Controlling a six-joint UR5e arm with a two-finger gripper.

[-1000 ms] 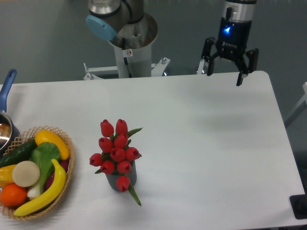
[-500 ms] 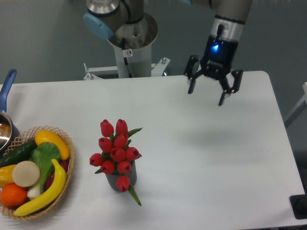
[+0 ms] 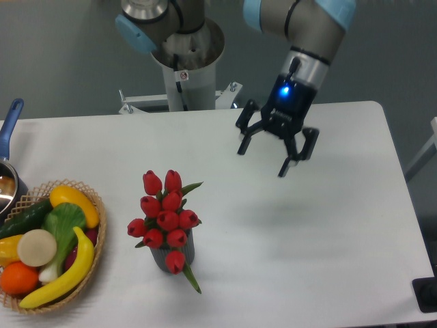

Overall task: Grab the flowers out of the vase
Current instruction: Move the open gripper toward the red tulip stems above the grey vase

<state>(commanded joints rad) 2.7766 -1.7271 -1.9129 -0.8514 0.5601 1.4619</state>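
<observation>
The flowers (image 3: 165,215), a bunch of red tulip buds with green leaves, stand in the vase (image 3: 172,255), a short dark grey cylinder, on the white table left of centre. One bud hangs over the vase's front. My gripper (image 3: 262,162) is open and empty. It hangs above the table to the upper right of the flowers, well apart from them, tilted far from straight down.
A woven basket (image 3: 87,273) of fruit and vegetables sits at the left front edge. A metal pot with a blue handle (image 3: 11,117) stands at the far left edge. The arm's base column (image 3: 186,72) stands behind the table's back edge.
My gripper has moved left and toward the table's front, from the back right corner closer to the flowers, staying open. The flowers and vase have not moved.
</observation>
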